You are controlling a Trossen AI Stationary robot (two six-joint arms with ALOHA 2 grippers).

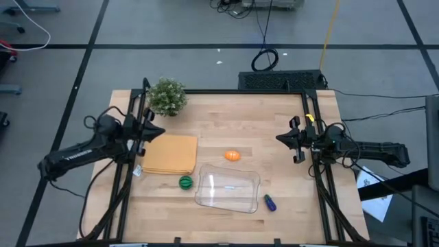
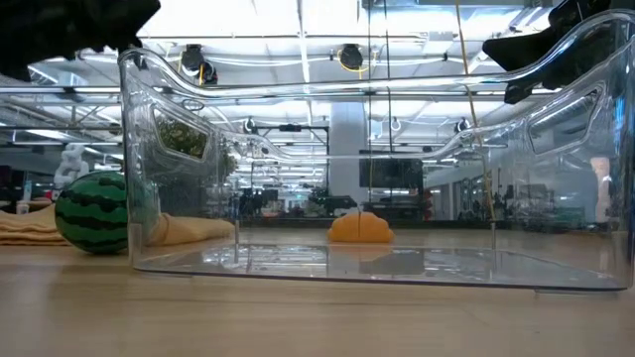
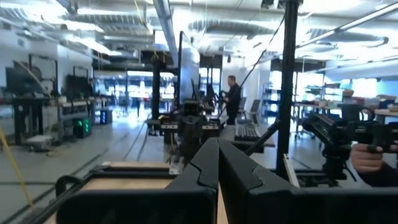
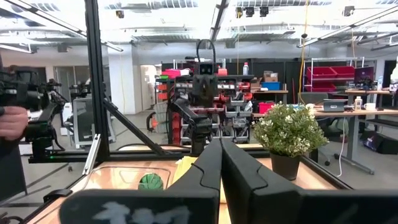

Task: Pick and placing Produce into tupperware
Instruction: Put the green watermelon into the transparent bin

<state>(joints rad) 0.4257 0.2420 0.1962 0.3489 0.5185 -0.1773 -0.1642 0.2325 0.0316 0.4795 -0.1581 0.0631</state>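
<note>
The clear tupperware [image 1: 228,189] rests on its base near the table's front middle. The green striped ball [image 1: 185,182] lies just left of it, the orange oval [image 1: 232,156] behind it, and the blue-purple piece [image 1: 269,202] at its right front corner. All three rest on the wood. My left gripper [image 1: 159,130] is shut and raised at the table's left side, above the tan pad's far edge. My right gripper [image 1: 281,138] is shut and raised at the right side. Both fingertip pairs meet in their wrist views [image 3: 217,149] [image 4: 221,149].
A flat tan pad [image 1: 171,154] lies left of centre. A leafy potted plant [image 1: 167,96] stands at the far left corner. Black frame posts [image 1: 310,116] run along both table sides. A person's hand [image 4: 12,121] holding a control handle shows beyond the table.
</note>
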